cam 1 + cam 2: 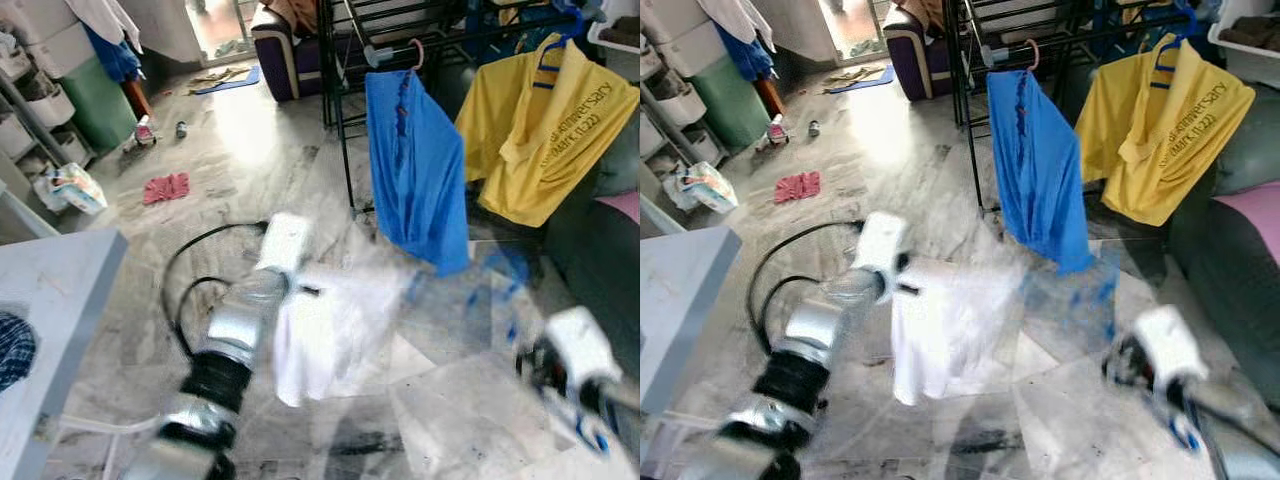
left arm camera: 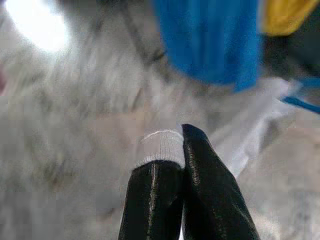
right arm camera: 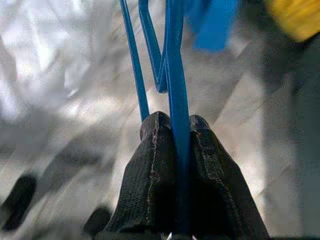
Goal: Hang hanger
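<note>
Left end effector (image 2: 181,150) pinches white garment (image 1: 330,330); right end effector (image 3: 176,125), at four o'clock, clamps blue hanger (image 3: 172,60).

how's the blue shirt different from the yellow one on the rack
The blue shirt hangs long and narrow from a pink hanger; the yellow shirt spreads wide on a blue hanger. The yellow shirt carries printed text; the blue shirt looks plain. The blue shirt is to the robot's left of the yellow shirt. Both hang on the black rack.

I note my left arm (image 1: 235,330): silver casing, black ribbed joint, white wrist block; gripper fingers (image 3: 150,185) matte black.
</note>
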Tool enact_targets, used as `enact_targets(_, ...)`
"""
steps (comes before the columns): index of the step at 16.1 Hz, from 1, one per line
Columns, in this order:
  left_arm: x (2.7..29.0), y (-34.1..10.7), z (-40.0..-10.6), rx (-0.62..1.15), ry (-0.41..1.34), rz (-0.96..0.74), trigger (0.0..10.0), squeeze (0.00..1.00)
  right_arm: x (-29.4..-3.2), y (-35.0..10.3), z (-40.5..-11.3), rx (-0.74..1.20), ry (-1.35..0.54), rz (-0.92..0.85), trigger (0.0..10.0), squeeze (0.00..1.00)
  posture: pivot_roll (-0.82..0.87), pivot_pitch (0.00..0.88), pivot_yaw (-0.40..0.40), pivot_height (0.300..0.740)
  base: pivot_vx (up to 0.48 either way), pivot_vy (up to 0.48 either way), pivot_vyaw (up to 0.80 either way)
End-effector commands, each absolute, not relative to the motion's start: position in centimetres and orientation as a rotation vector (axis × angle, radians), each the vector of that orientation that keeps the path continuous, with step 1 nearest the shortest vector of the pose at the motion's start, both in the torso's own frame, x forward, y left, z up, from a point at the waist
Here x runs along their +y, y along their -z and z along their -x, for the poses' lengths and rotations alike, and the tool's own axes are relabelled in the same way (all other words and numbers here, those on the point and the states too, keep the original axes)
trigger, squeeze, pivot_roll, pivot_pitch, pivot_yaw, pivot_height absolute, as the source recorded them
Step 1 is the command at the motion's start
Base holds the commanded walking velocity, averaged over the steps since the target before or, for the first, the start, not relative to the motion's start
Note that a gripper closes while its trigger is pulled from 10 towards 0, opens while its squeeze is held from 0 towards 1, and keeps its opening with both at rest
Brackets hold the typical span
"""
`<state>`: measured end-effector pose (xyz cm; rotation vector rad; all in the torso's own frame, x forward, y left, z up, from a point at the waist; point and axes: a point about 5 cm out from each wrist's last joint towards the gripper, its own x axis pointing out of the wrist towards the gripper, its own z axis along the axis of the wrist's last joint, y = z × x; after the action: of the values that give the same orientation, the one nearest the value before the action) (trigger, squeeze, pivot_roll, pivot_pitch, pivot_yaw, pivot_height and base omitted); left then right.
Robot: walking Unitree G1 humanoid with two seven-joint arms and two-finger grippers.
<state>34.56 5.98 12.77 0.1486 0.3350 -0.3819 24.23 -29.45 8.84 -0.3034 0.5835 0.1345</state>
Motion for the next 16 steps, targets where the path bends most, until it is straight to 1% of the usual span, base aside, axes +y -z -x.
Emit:
enact_targets(1, 5.9, -14.4, -34.5, 0.229, 0.410, -0.191, 10.0, 0.00, -29.9, -9.3, -24.7, 0.533, -0.035, 0.302, 10.0, 0.00, -0.09, 0.014, 0.102, 0.740, 0.000, 0.000, 0.00)
enact_targets(2, 5.0, -14.7, -34.1, 0.201, 0.453, -0.208, 10.0, 0.00, -28.9, -9.3, -25.2, 0.509, -0.064, 0.283, 10.0, 0.00, -0.09, 0.014, 0.098, 0.740, 0.000, 0.000, 0.00)
enact_targets(4, 4.2, -14.8, -33.9, 0.172, 0.464, -0.272, 10.0, 0.00, -27.6, -9.1, -25.3, 0.504, -0.147, 0.276, 10.0, 0.00, -0.09, 0.014, 0.094, 0.740, 0.000, 0.000, 0.00)
enact_targets(5, 4.1, -14.9, -34.0, 0.150, 0.467, -0.287, 10.0, 0.00, -27.5, -9.0, -25.2, 0.508, -0.172, 0.278, 10.0, 0.00, -0.10, 0.013, 0.095, 0.740, 0.000, 0.000, 0.00)
enact_targets(6, 3.9, -15.3, -34.2, 0.097, 0.472, -0.335, 10.0, 0.00, -27.5, -9.0, -25.1, 0.515, -0.190, 0.280, 10.0, 0.00, -0.10, 0.012, 0.096, 0.740, 0.000, 0.000, 0.00)
enact_targets(7, 3.9, -16.0, -34.5, 0.017, 0.475, -0.428, 10.0, 0.00, -27.4, -9.1, -24.8, 0.515, -0.225, 0.279, 10.0, 0.00, -0.10, 0.012, 0.099, 0.740, 0.000, 0.000, 0.00)
enact_targets(9, 4.0, -16.7, -34.9, -0.046, 0.478, -0.501, 10.0, 0.00, -27.3, -9.1, -24.3, 0.535, -0.274, 0.271, 10.0, 0.00, -0.11, 0.011, 0.101, 0.740, 0.000, 0.000, 0.00)
enact_targets(10, 3.6, -17.5, -34.8, -0.125, 0.509, -0.540, 10.0, 0.00, -27.1, -8.7, -24.0, 0.557, -0.324, 0.275, 10.0, 0.00, -0.10, 0.010, 0.104, 0.740, 0.000, 0.000, 0.00)
enact_targets(12, 2.7, -18.3, -34.2, -0.221, 0.577, -0.584, 10.0, 0.00, -26.3, -8.3, -23.7, 0.572, -0.415, 0.264, 10.0, 0.00, -0.09, 0.008, 0.102, 0.740, 0.000, 0.000, 0.00)
enact_targets(13, 1.9, -18.3, -33.5, -0.284, 0.651, -0.632, 10.0, 0.00, -25.5, -8.1, -23.4, 0.587, -0.510, 0.283, 10.0, 0.00, -0.09, 0.006, 0.101, 0.740, 0.000, 0.000, 0.00)
enact_targets(15, 1.4, -17.5, -32.7, -0.319, 0.709, -0.704, 10.0, 0.00, -24.7, -8.7, -23.4, 0.571, -0.622, 0.312, 10.0, 0.00, -0.08, 0.004, 0.098, 0.740, 0.000, 0.000, 0.00)
enact_targets(16, 1.3, -17.2, -32.5, -0.303, 0.734, -0.693, 10.0, 0.00, -24.6, -9.0, -23.5, 0.565, -0.640, 0.310, 10.0, 0.00, -0.08, 0.004, 0.098, 0.740, 0.000, 0.000, 0.00)
